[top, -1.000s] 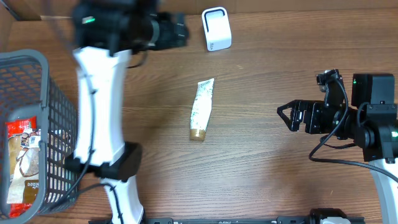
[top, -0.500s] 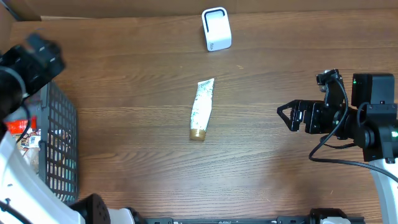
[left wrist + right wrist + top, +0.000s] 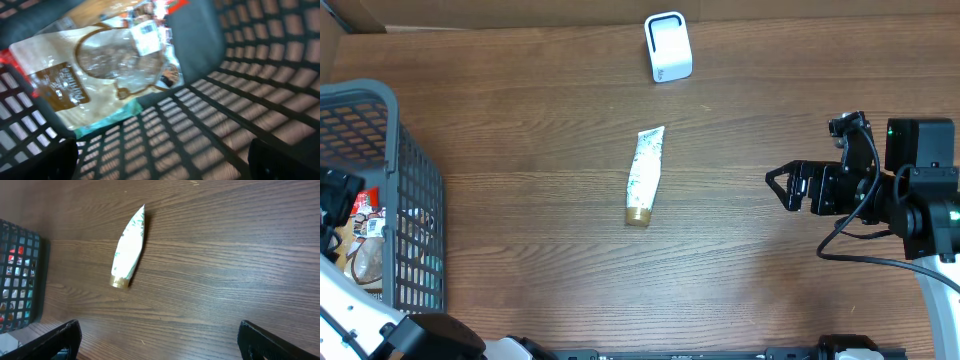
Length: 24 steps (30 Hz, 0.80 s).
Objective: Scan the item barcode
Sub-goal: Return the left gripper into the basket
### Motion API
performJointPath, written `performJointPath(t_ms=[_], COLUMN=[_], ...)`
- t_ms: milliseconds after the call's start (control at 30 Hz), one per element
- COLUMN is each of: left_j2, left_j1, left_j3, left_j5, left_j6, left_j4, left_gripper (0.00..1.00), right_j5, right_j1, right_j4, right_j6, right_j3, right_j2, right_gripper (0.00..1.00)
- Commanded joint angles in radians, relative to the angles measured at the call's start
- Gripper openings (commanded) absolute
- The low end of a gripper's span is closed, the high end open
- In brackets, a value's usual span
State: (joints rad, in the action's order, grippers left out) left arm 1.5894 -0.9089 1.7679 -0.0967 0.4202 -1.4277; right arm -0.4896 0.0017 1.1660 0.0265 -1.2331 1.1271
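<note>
Left hand [image 3: 160, 162], spread wide, hangs in the plastic basket [image 3: 240, 100] above a snack packet [image 3: 100, 70]; right hand [image 3: 776, 187], equally wide, faces a tube [image 3: 645, 175] lying ahead on the worktop [image 3: 520, 120].

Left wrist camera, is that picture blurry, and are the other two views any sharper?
Left wrist view: soft and smeared, the print on the snack packet in the basket unreadable. Overhead view: crisp, evenly lit, the tube and white scanner clear. Right wrist view: sharp grain on the table, no glare.
</note>
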Motion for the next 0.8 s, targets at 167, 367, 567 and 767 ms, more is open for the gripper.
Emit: performJointPath(t_ms=[167, 367, 567, 767], left_j2=[-0.009, -0.007, -0.007, -0.007], left_j1=[-0.089, -0.146, -0.203, -0.225], left_j3=[-0.198, -0.381, -0.512, -0.597], left_j5=[-0.006, 0.039, 0.091, 0.15], left_j6=[0.033, 0.037, 0.037, 0.037], left_j4=[0.15, 0.26, 0.326, 0.394], left_gripper=[1.0, 1.0, 1.0, 1.0], right_j5=[0.041, 0.08, 0.089, 0.089], right_j1=[0.003, 0.003, 0.003, 0.003], right_j4=[-0.003, -0.003, -0.003, -0.005], right_j6=[0.0, 0.0, 0.0, 0.0], right_j3=[-0.025, -0.025, -0.025, -0.025], right_j2=[-0.003, -0.003, -0.003, -0.003], right_gripper=[1.0, 1.0, 1.0, 1.0])
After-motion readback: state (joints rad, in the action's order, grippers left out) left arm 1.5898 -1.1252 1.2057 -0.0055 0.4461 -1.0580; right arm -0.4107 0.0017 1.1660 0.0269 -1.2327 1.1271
